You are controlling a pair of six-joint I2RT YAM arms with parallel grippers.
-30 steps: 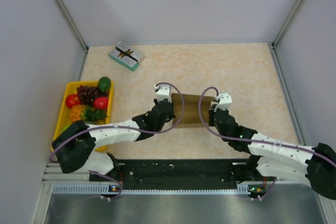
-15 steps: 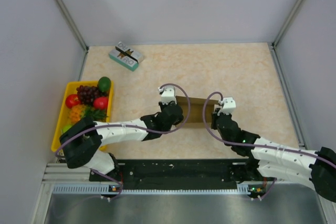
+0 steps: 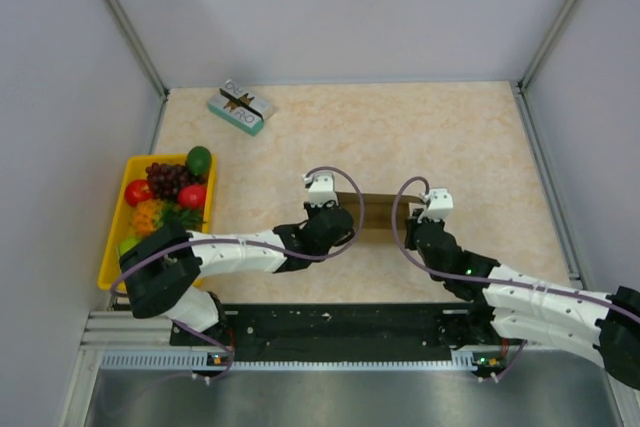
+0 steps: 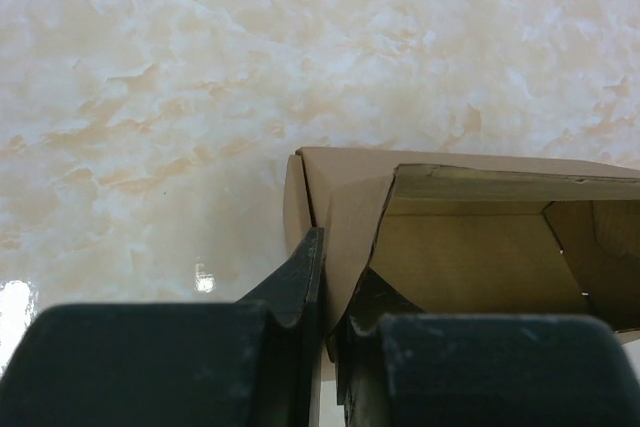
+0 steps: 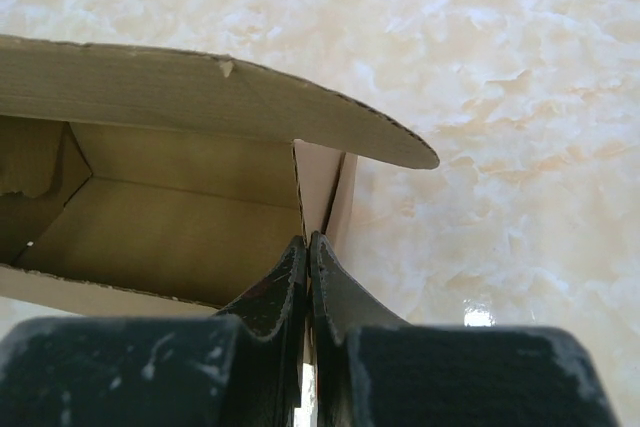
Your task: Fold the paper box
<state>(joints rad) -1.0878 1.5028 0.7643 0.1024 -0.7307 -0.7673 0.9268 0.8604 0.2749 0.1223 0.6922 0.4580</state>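
The paper box (image 3: 378, 212) is a brown cardboard shell, partly formed, held between my two arms at the middle of the table. My left gripper (image 3: 335, 219) is shut on its left end wall. In the left wrist view the fingers pinch that wall (image 4: 345, 237), with the box's open inside (image 4: 470, 252) to the right. My right gripper (image 3: 412, 222) is shut on the right end wall. The right wrist view shows my right gripper (image 5: 308, 247) clamping the thin wall, the box's hollow (image 5: 180, 217) to the left and a curved flap (image 5: 250, 102) above.
A yellow tray (image 3: 112, 237) of toy fruit sits by the left wall. A small teal-and-white printed box (image 3: 240, 107) lies at the back left. Grey walls close in the table on three sides. Bare marbled tabletop surrounds the box.
Both arms have carried the box a little to the right and nearer the bases. It now shows as a narrower strip from above. Both grips are unchanged.
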